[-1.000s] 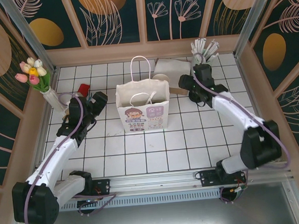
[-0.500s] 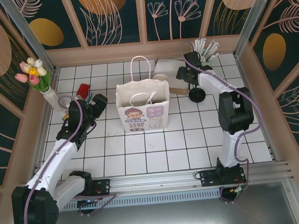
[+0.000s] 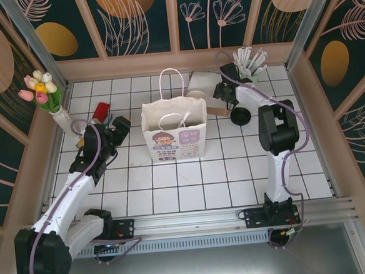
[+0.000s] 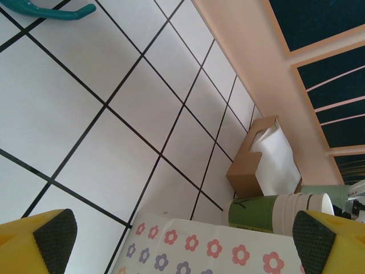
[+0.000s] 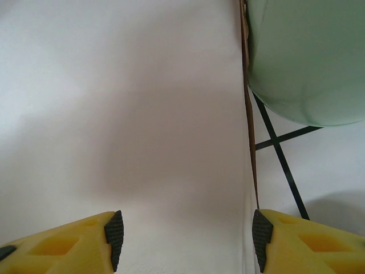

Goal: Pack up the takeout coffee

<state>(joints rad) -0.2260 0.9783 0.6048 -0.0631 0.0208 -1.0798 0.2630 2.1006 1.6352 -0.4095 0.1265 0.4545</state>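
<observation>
The takeout coffee [image 4: 263, 212], a small stack of green cups with cream rims, stands just behind the white paper bag [image 3: 175, 135], and its rim [image 3: 196, 94] peeks past the bag's back right corner. My left gripper [image 3: 120, 124] hangs open to the left of the bag, with the bag's flowered side [image 4: 199, 251] beyond its fingertips [image 4: 55, 240] and nothing held. At the back, my right gripper [image 3: 221, 94] is open just above the white napkins [image 5: 142, 114] of the brown napkin box [image 4: 248, 170]. Nothing sits between its pads [image 5: 115, 237].
A mint-green pot [image 3: 248, 71] of wrapped straws stands at the back right, close beside the right gripper [image 5: 188, 237]. A loose black lid [image 3: 240, 115] lies right of the bag. A red object [image 3: 102, 109] and a vase of tulips [image 3: 47, 95] are at the left.
My right arm has come down lower at the napkin box. The left arm has barely moved.
</observation>
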